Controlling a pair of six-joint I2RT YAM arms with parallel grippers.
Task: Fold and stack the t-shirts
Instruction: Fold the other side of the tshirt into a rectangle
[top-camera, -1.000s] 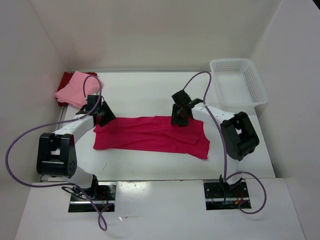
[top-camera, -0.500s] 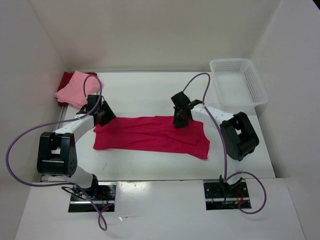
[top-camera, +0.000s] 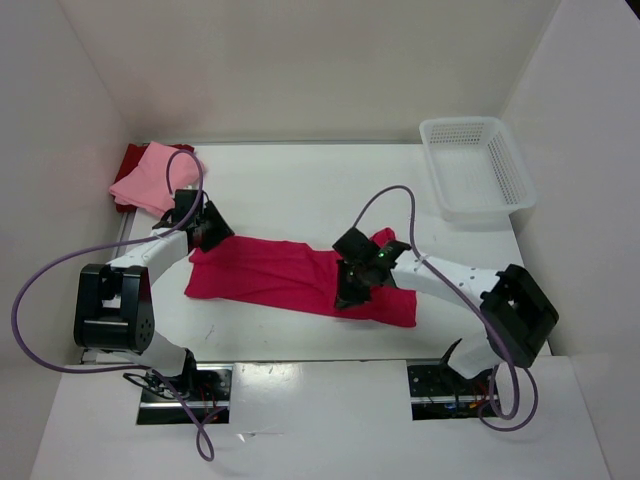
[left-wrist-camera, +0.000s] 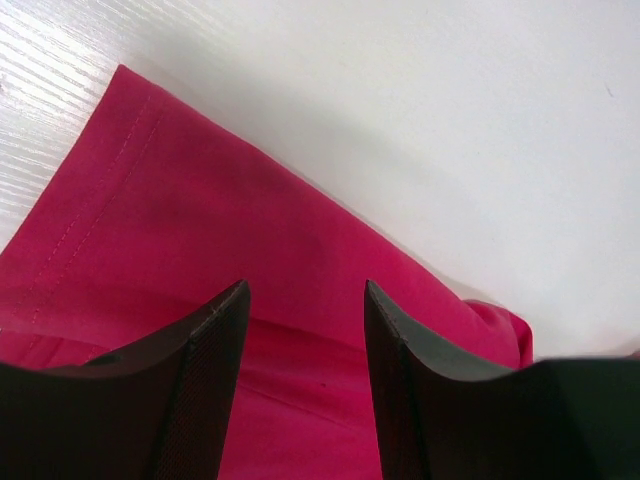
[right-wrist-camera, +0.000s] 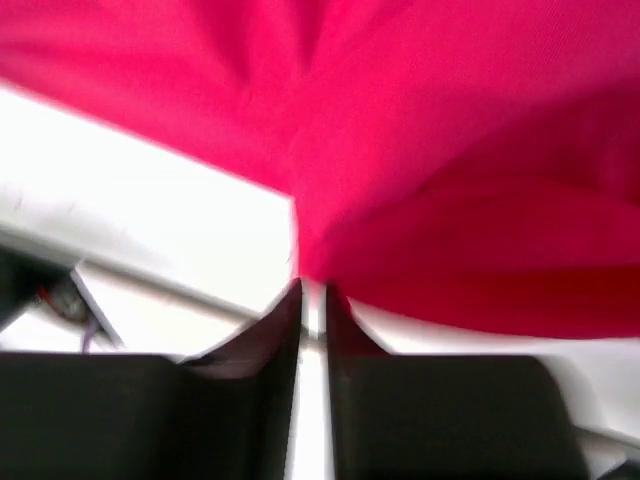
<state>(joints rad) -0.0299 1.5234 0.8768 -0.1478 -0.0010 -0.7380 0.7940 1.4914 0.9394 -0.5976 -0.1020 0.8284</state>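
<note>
The bright magenta-pink t-shirt (top-camera: 270, 275) lies spread across the middle of the table. My left gripper (top-camera: 210, 230) is at the shirt's far left corner. In the left wrist view it (left-wrist-camera: 305, 290) is open, with the magenta cloth (left-wrist-camera: 200, 220) between and under its fingers. My right gripper (top-camera: 348, 292) is over the shirt's right half. In the blurred right wrist view it (right-wrist-camera: 312, 285) is shut on a pinch of the magenta cloth (right-wrist-camera: 450, 150). The light pink shirt (top-camera: 150, 178) lies on the dark red shirt (top-camera: 128, 160) at the far left corner.
A white mesh basket (top-camera: 478, 165) stands at the far right of the table. White walls close in the table on the left, back and right. A purple cable loops above each arm.
My right gripper has moved from the shirt's far edge toward the near edge, pulling magenta cloth with it, and the right arm has stretched out low. The left gripper has stayed at the left corner.
</note>
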